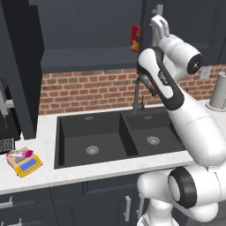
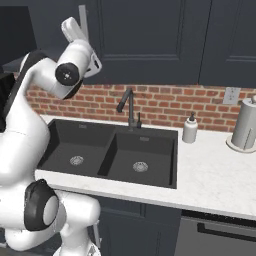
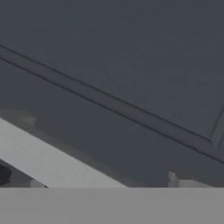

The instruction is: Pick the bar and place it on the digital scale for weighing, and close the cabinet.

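The pink and white bar (image 1: 20,153) lies on the orange-yellow digital scale (image 1: 27,165), which sits on the counter at the far left. Above the sink the dark cabinet (image 1: 88,26) stands open, with one door (image 1: 20,66) swung out towards me on the left. My gripper (image 1: 157,20) is raised high at the cabinet's right side, open and holding nothing, close to a door panel (image 2: 145,40) and its vertical silver handle (image 2: 84,20). In the hand view the dark panel (image 3: 131,57) is very near, the silver handle (image 3: 48,164) crosses below it, and one fingertip (image 3: 3,174) shows at the left edge.
A red and blue box (image 1: 136,39) stands upright inside the cabinet. A double black sink (image 1: 114,132) with a dark faucet (image 2: 129,107) lies below. A soap dispenser (image 2: 190,129) and a paper towel roll (image 2: 246,125) stand on the right counter.
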Robot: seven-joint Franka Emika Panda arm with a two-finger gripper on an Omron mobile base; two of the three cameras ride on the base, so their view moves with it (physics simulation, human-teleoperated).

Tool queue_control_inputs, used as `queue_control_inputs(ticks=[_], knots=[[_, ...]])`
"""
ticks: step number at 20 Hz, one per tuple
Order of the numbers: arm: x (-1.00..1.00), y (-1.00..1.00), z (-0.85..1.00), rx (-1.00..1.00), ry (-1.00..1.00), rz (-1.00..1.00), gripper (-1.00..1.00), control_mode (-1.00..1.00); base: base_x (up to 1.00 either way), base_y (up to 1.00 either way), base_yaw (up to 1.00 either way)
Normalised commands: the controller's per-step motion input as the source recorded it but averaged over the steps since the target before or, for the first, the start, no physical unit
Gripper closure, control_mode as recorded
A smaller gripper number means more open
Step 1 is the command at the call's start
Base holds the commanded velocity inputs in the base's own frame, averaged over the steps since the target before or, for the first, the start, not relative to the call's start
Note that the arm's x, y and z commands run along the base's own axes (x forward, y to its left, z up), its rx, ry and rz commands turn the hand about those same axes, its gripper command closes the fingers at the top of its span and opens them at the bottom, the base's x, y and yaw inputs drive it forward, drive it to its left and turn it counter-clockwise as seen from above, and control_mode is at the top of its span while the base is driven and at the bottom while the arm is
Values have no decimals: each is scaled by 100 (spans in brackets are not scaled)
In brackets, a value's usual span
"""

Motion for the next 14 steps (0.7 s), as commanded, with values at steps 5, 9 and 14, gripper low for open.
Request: queue_control_inputs(ticks=[5, 9, 14], knots=[[100, 0, 0, 1, 16, 0, -100, -100, 0, 0, 0], [87, -1, 0, 0, 16, 0, -100, -100, 0, 0, 0], [74, -14, -19, 0, 11, 0, -100, -100, 0, 0, 0]])
